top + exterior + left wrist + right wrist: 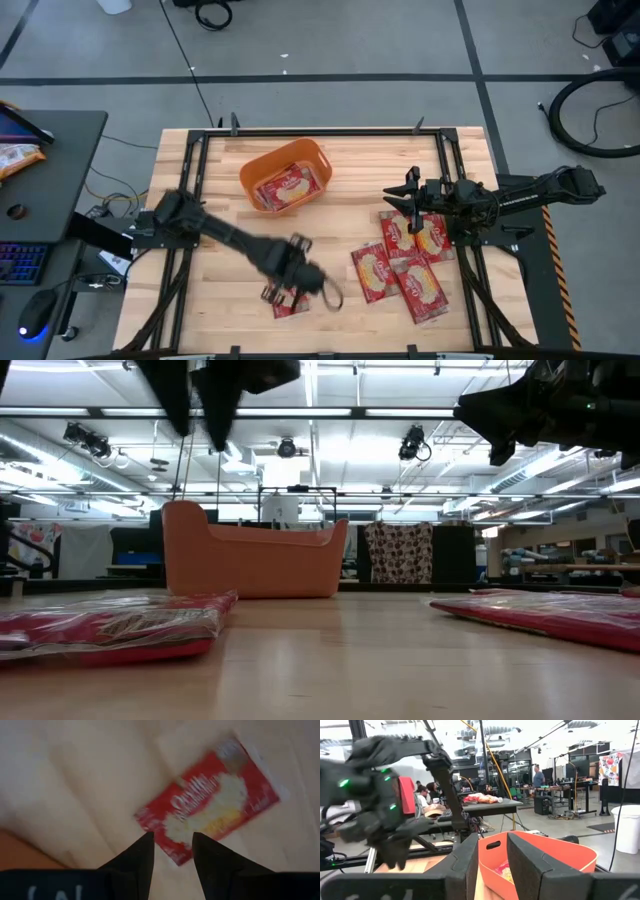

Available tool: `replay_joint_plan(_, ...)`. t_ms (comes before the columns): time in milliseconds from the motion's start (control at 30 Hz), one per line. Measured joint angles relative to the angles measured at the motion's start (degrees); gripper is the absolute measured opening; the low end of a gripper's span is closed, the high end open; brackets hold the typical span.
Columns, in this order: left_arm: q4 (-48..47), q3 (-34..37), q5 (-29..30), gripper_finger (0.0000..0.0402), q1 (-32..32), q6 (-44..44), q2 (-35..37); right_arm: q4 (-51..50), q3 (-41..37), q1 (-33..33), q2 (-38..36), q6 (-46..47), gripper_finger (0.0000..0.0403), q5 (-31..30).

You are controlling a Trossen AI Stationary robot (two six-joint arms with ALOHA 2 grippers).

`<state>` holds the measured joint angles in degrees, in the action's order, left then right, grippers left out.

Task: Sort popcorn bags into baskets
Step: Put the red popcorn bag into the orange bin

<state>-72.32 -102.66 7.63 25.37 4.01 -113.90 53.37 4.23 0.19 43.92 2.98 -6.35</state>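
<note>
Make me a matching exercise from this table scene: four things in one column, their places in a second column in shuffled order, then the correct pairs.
Things
1. orange plastic rectangular basket
2. lone flat red popcorn packet
3. cluster of flat red popcorn packets
4. right gripper

Places
A. near edge of the table, under the left gripper
B. far middle of the table, one red packet inside
C. raised, between the basket and the cluster
D. flat on the wood, on the table's right half

Pairs: 1-B, 2-A, 3-D, 4-C

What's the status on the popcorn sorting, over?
Left claw open above a lone popcorn bag. Right claw empty, raised over the bag cluster. Orange basket holds bags; nothing blocking.
</note>
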Motion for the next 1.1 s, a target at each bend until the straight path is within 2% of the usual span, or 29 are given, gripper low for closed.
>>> replay_joint_plan(267,-3.2,0.0,6.1,0.0137,8.8,7.2,-5.9,0.6,0.0,0.0,0.4,0.0,0.0107,0.0)
replay_joint_plan(567,-5.4,0.0,11.9,0.0137,13.7,5.1,-9.6,0.5,0.0,0.0,0.4,0.0,0.0107,-0.1)
replay_joint_plan(833,-4.4,0.0,11.7,0.0137,13.3,4.8,-11.0,0.5,0.0,0.0,0.4,0.4,0.0107,-0.1)
replay_joint_plan(1100,-1.6,0.0,9.0,0.0137,10.9,13.7,-11.0,0.6,0.0,0.0,0.4,0.4,0.0107,-0.1)
